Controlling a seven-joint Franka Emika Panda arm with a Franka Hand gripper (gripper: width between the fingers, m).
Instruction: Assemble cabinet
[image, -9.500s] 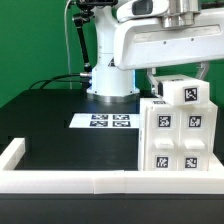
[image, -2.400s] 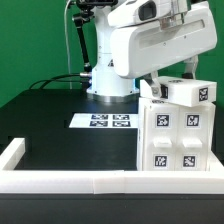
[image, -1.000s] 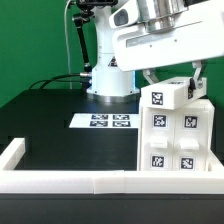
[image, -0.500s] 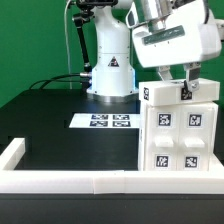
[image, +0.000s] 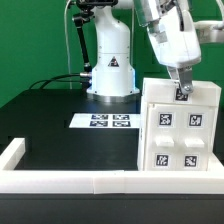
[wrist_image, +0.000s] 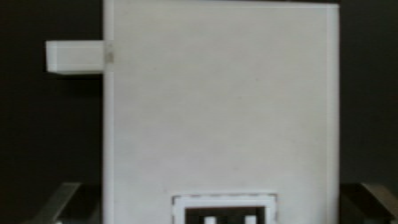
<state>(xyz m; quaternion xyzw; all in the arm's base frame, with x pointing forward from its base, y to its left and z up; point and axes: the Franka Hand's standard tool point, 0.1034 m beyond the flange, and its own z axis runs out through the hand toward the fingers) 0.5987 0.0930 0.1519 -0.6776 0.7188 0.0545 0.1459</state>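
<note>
**Gripper at the top panel of the upright cabinet**

The cabinet (image: 180, 125) stands upright on the black table (image: 70, 140), at the exterior view's right, right behind the low white frame (image: 100, 180) that runs along the near edge. Its front face shows two flat panels side by side. Each bears two square black-and-white tags, one above the other. A fifth tag (image: 182, 94) sits on the separate white top panel that lies on the cabinet, directly under the fingers.

The gripper (image: 181, 84) comes down at a slant from the upper part of the picture and meets the top panel. A dark fingertip (image: 176, 80) touches the top panel over the upper part of the top tag. The exterior view does not show both fingers clearly, so how far they are spread, and whether they pinch the top panel, cannot be told.

In the wrist view the top panel fills most of the picture as a tall plain white surface, with a small white block (wrist_image: 75, 56) jutting from one side. A tag (wrist_image: 222, 210) is partly visible at the end nearest the camera. Dark finger shapes (wrist_image: 63, 198) show at both sides of that end, outside the white body's edges; contact cannot be confirmed.

The marker board (image: 103, 122) lies flat on the table in front of the robot base (image: 110, 75), well apart from the cabinet.
</note>
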